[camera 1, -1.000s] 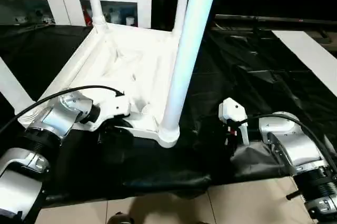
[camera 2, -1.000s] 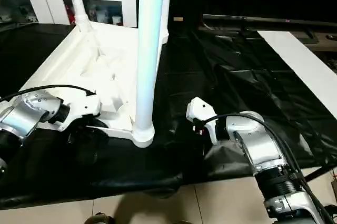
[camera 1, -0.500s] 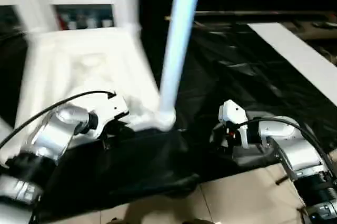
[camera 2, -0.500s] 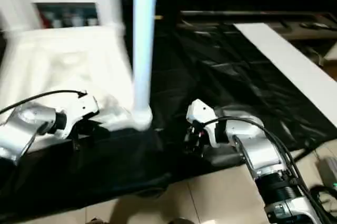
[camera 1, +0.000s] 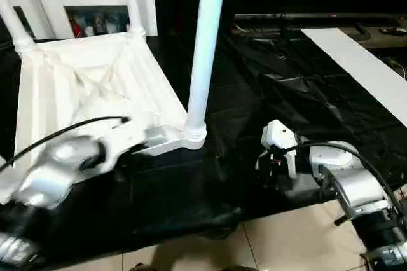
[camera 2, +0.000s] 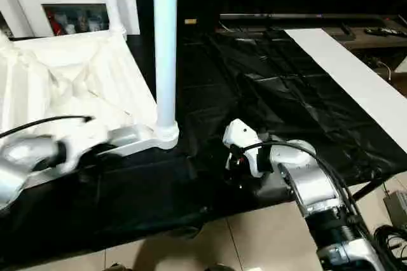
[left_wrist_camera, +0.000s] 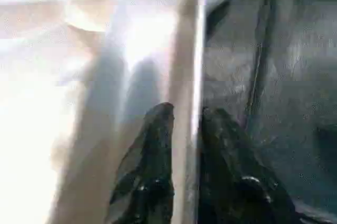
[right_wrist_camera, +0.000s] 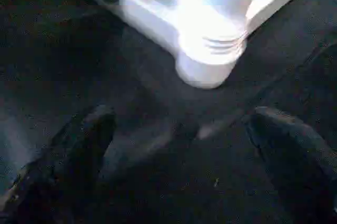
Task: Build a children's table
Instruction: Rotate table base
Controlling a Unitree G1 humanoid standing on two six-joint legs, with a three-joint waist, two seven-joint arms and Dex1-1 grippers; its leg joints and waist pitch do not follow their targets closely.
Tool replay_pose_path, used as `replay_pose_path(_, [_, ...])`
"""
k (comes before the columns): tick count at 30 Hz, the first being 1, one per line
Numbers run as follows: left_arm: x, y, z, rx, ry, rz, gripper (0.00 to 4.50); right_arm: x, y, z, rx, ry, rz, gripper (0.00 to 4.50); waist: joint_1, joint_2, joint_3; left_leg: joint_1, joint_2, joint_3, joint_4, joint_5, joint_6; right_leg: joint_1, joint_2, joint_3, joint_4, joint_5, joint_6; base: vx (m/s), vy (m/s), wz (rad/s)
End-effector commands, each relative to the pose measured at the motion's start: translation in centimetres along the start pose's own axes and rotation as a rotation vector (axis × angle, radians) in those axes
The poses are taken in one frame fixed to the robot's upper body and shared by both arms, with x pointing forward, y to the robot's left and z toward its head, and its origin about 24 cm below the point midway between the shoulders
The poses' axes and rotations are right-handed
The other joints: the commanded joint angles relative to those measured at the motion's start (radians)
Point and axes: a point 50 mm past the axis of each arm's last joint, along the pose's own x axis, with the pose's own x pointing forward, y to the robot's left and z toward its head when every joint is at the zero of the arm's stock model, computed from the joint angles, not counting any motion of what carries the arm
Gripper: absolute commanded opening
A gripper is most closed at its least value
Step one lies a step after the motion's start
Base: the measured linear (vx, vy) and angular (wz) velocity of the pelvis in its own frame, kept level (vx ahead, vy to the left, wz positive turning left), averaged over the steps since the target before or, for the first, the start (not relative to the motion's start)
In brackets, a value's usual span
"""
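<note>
Table: white plastic rectangular tabletop [camera 1: 89, 86] lies ribbed underside up, white tube legs [camera 1: 205, 48] upright.
Left gripper [left_wrist_camera: 184, 119]: fingers pinch its rim.
Right gripper [right_wrist_camera: 179, 124]: fingers wide, corner socket [right_wrist_camera: 210, 50] just ahead.

The white tabletop [camera 1: 89, 93] is lying upside down on the black sheet, its ribbed underside facing up and its near edge running close to the sheet's front. White tube legs are standing upright in its round corner sockets: one [camera 1: 202, 55] at the near right corner, one [camera 1: 132, 0] at the far right, one [camera 1: 14, 26] at the far left.
</note>
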Motion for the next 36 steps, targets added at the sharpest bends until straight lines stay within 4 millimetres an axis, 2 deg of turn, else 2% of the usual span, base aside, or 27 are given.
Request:
replay_pose_path(1, [-1.8,0.5,1.5,-0.032,-0.124,0.063,1.03,-0.6,-0.3,0.6,0.039,-0.061,-0.101,4.5,0.006,0.013,-0.063,0.014,0.02,-0.002,-0.074,-0.34,-0.011,0.033,-0.046,0.036,-0.086,-0.33,-0.191,0.0,0.0,0.0])
replay_pose_path(5, [-2.5,0.3,1.9,-0.106,-0.227,0.145,1.03,-0.7,0.1,0.3,0.059,-0.082,-0.164,4.5,0.012,0.01,-0.061,0.02,0.019,0.002,-0.073,-0.362,-0.018,0.026,-0.045,0.037,-0.088,-0.339,-0.188,0.0,0.0,0.0])
replay_pose_path(7, [-3.0,0.4,2.6,-0.184,-0.347,0.279,1.03,-1.0,0.0,0.0,0.078,-0.117,-0.273,4.5,0.014,0.008,-0.061,0.017,0.021,0.003,-0.075,-0.362,-0.021,0.027,-0.045,0.038,-0.088,-0.342,-0.181,0.0,0.0,0.0])
replay_pose_path(9, [-2.4,0.4,3.4,-0.286,-0.493,0.475,1.03,-1.2,-0.8,0.0,0.112,-0.177,-0.488,4.5,0.017,0.003,-0.061,0.015,0.018,0.001,-0.074,-0.363,-0.026,0.027,-0.047,0.035,-0.096,-0.374,-0.164,0.0,0.0,0.0])
replay_pose_path(10, [-2.3,0.2,3.5,-0.297,-0.505,0.495,1.03,-1.2,-0.8,0.0,0.119,-0.186,-0.512,4.5,0.015,0.004,-0.061,0.013,0.022,0.001,-0.076,-0.36,-0.032,0.027,-0.047,0.037,-0.095,-0.37,-0.161,0.0,0.0,0.0])
replay_pose_path(11, [-1.7,-0.3,3.7,-0.345,-0.536,0.566,1.03,-1.2,-0.9,0.0,0.146,-0.217,-0.598,4.5,0.013,0.0,-0.061,0.01,0.019,-0.001,-0.076,-0.36,-0.034,0.031,-0.046,0.034,-0.097,-0.383,-0.145,0.0,0.0,0.0])
replay_pose_path(12, [-1.5,-0.6,3.7,-0.364,-0.542,0.59,1.03,-1.2,-0.9,0.0,0.157,-0.226,-0.629,4.5,0.011,-0.003,-0.06,0.011,0.018,0.0,-0.075,-0.367,-0.032,0.027,-0.046,0.035,-0.102,-0.405,-0.126,0.0,0.0,0.0])
replay_pose_path(15, [-0.3,-2.9,3.2,-0.451,-0.552,0.614,1.03,0.0,0.5,-0.3,0.204,-0.241,-0.635,4.5,0.005,-0.01,-0.059,0.004,0.015,-0.002,-0.076,-0.381,-0.026,0.027,-0.043,0.034,-0.111,-0.46,-0.069,0.0,0.0,0.0])
replay_pose_path(17, [-0.1,-3.6,2.8,-0.477,-0.551,0.638,1.03,0.8,1.2,-0.2,0.209,-0.237,-0.616,4.5,0.001,-0.01,-0.061,0.001,0.016,-0.005,-0.077,-0.379,-0.025,0.029,-0.043,0.034,-0.111,-0.459,-0.057,0.0,0.0,0.0])
replay_pose_path(18, [-0.2,-3.7,2.6,-0.482,-0.543,0.665,1.03,1.1,1.4,-0.2,0.204,-0.235,-0.608,4.5,-0.003,-0.014,-0.064,0.001,0.014,-0.005,-0.077,-0.382,-0.021,0.025,-0.039,0.034,-0.113,-0.457,-0.045,0.0,0.0,0.0])
replay_pose_path(19, [-0.2,-3.7,2.6,-0.482,-0.543,0.665,1.03,1.1,1.4,-0.2,0.204,-0.235,-0.608,4.5,-0.003,-0.012,-0.067,0.002,0.015,-0.006,-0.076,-0.375,-0.021,0.026,-0.039,0.034,-0.111,-0.436,-0.046,0.0,0.0,0.0])
replay_pose_path(20, [-0.3,-3.7,2.4,-0.489,-0.533,0.702,1.03,1.5,1.5,0.0,0.196,-0.233,-0.607,4.5,-0.006,-0.016,-0.066,-0.001,0.017,-0.006,-0.077,-0.364,-0.018,0.025,-0.036,0.034,-0.109,-0.397,-0.049,0.0,0.0,0.0])
replay_pose_path(22, [-0.7,-3.5,1.8,-0.469,-0.484,0.792,1.03,2.3,1.6,0.3,0.209,-0.241,-0.585,4.5,-0.009,-0.02,-0.062,0.0,0.019,-0.008,-0.079,-0.374,-0.021,0.024,-0.03,0.031,-0.105,-0.378,-0.052,0.0,0.0,0.0])
replay_pose_path(23, [-0.8,-3.4,1.8,-0.472,-0.481,0.811,1.03,2.4,1.5,0.4,0.203,-0.24,-0.588,4.5,-0.007,0.001,-0.055,-0.05,0.007,-0.062,-0.12,-0.414,0.015,0.068,-0.034,-0.033,-0.089,-0.365,-0.058,-0.015,-0.015,0.26])
replay_pose_path(24, [-1.0,-3.4,1.8,-0.466,-0.474,0.844,1.03,2.6,1.3,0.5,0.197,-0.237,-0.588,4.5,-0.028,0.014,-0.063,-0.035,0.029,-0.113,-0.119,-0.48,0.007,0.068,-0.029,-0.054,-0.077,-0.274,-0.103,-0.015,-0.015,0.26])
replay_pose_path(25, [-1.1,-3.3,1.9,-0.456,-0.472,0.858,1.03,2.6,1.3,0.5,0.188,-0.235,-0.586,4.5,-0.044,0.033,-0.065,-0.017,0.06,-0.171,-0.13,-0.487,0.038,0.063,-0.008,-0.068,-0.049,-0.149,-0.189,0.034,-0.052,0.56])
replay_pose_path(26, [-1.2,-3.2,2.0,-0.452,-0.474,0.87,1.03,2.6,1.2,0.6,0.184,-0.234,-0.583,4.5,-0.048,0.037,-0.064,-0.007,0.07,-0.197,-0.139,-0.479,0.071,0.06,0.001,-0.077,-0.027,-0.132,-0.235,0.053,-0.098,0.58])
replay_pose_path(27, [-1.2,-3.2,2.0,-0.452,-0.476,0.876,1.03,2.7,1.2,0.6,0.182,-0.234,-0.583,4.5,-0.056,0.049,-0.054,0.0,0.084,-0.247,-0.157,-0.483,0.135,0.048,0.014,-0.082,0.021,-0.172,-0.291,0.053,-0.098,0.58])
replay_pose_path(28, [-1.2,-3.2,2.1,-0.476,-0.484,0.864,1.03,2.7,1.1,0.7,0.171,-0.232,-0.578,4.5,-0.052,0.052,-0.053,0.005,0.075,-0.261,-0.159,-0.482,0.155,0.043,0.019,-0.076,0.033,-0.199,-0.303,0.028,-0.134,0.62])
replay_pose_path(29, [-1.1,-3.2,2.1,-0.491,-0.489,0.855,1.03,2.7,1.1,0.7,0.163,-0.231,-0.574,4.5,-0.044,0.037,-0.049,-0.015,0.027,-0.252,-0.155,-0.457,0.182,0.051,0.012,-0.053,0.024,-0.202,-0.327,0.02,-0.169,0.7])
replay_pose_path(30, [-1.1,-3.1,2.2,-0.475,-0.494,0.854,1.03,2.8,1.1,0.7,0.162,-0.227,-0.569,4.5,-0.019,-0.002,-0.046,-0.071,-0.073,-0.189,-0.082,-0.377,0.14,0.073,-0.072,-0.006,-0.08,-0.249,-0.323,0.02,-0.169,0.7])
replay_pose_path(31, [-1.1,-3.1,2.2,-0.473,-0.491,0.856,1.03,2.8,1.1,0.7,0.162,-0.228,-0.568,4.5,0.005,-0.027,-0.053,-0.058,-0.101,-0.136,0.003,-0.281,0.121,0.073,-0.146,-0.011,-0.141,-0.393,-0.236,-0.018,-0.133,0.64])
replay_pose_path(32, [-1.1,-3.2,2.2,-0.468,-0.479,0.861,1.03,2.8,1.1,0.7,0.163,-0.231,-0.562,4.5,0.038,-0.017,-0.053,-0.032,-0.057,-0.109,0.088,-0.126,0.079,0.074,-0.221,-0.01,-0.193,-0.611,-0.146,-0.031,-0.09,0.44])
replay_pose_path(33, [-1.1,-3.3,2.2,-0.459,-0.469,0.869,1.03,2.9,1.1,0.7,0.164,-0.234,-0.559,4.5,0.034,-0.041,-0.044,-0.104,-0.029,-0.101,0.119,-0.096,0.109,0.115,-0.28,-0.015,-0.179,-0.603,-0.033,-0.031,-0.09,0.44])
replay_pose_path(34, [-1.0,-3.4,2.2,-0.446,-0.463,0.874,1.03,2.9,1.2,0.7,0.162,-0.236,-0.558,4.5,0.055,-0.029,-0.053,-0.102,-0.02,-0.1,0.126,-0.111,0.107,0.127,-0.3,-0.002,-0.175,-0.557,-0.002,0.007,-0.079,0.41])
replay_pose_path(35, [-1.0,-3.4,2.2,-0.444,-0.457,0.875,1.03,2.9,1.2,0.7,0.164,-0.237,-0.559,4.5,0.059,-0.04,-0.061,-0.118,-0.015,-0.099,0.138,-0.145,0.118,0.14,-0.316,0.01,-0.161,-0.465,0.023,0.004,-0.021,0.43])
replay_pose_path(36, [-0.9,-3.4,2.0,-0.408,-0.417,0.885,1.03,3.0,1.3,0.6,0.189,-0.25,-0.569,4.5,0.081,-0.021,-0.064,-0.069,0.021,-0.106,0.112,-0.199,0.086,0.133,-0.292,0.109,-0.138,-0.242,-0.205,0.004,-0.021,0.43])
